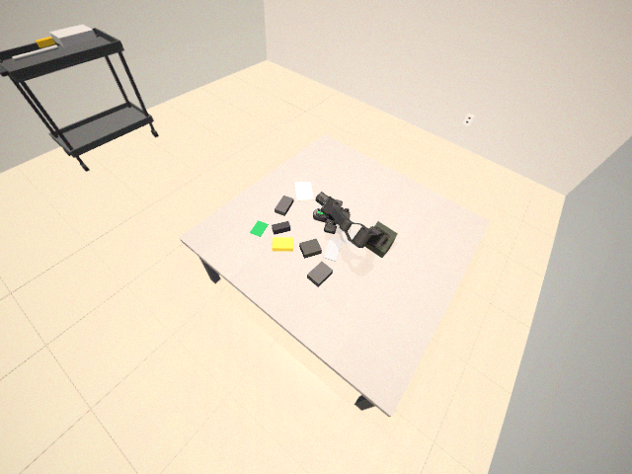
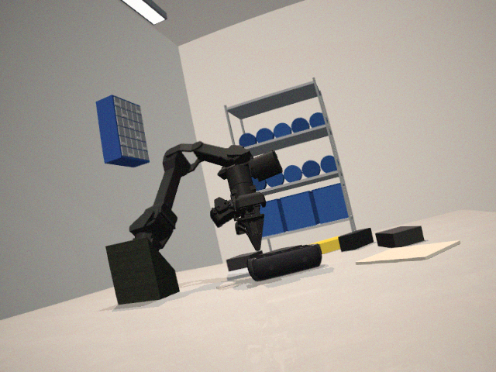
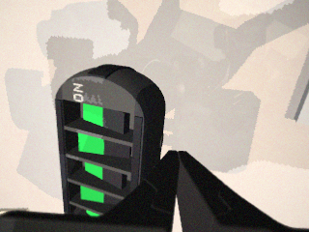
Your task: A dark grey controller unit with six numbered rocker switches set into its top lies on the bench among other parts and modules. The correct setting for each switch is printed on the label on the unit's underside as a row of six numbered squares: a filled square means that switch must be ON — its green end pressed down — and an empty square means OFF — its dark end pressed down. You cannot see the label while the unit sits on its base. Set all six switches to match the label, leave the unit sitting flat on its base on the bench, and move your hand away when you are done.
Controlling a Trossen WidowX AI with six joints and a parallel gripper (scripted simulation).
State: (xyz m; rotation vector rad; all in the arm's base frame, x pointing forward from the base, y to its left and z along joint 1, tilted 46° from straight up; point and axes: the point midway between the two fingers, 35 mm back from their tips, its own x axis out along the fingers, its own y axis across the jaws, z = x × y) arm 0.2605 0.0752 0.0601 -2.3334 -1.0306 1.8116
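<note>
Closed on nothing, the pincer (image 2: 256, 244) is pointing down at one end of the unit (image 2: 285, 260), probably to poke a switch (image 3: 93, 115); the unit is lying on the bench (image 1: 408, 306), base down.

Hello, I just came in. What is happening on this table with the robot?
A single black arm is working on a dark grey controller unit that sits on its base on the table, among other small modules. Its hand is shut, holds nothing, and points down at one end of the unit, at or just above its top. The wrist view shows the row of rocker switches with their green parts visible. The closed fingertips seem ready to press a switch.
</note>
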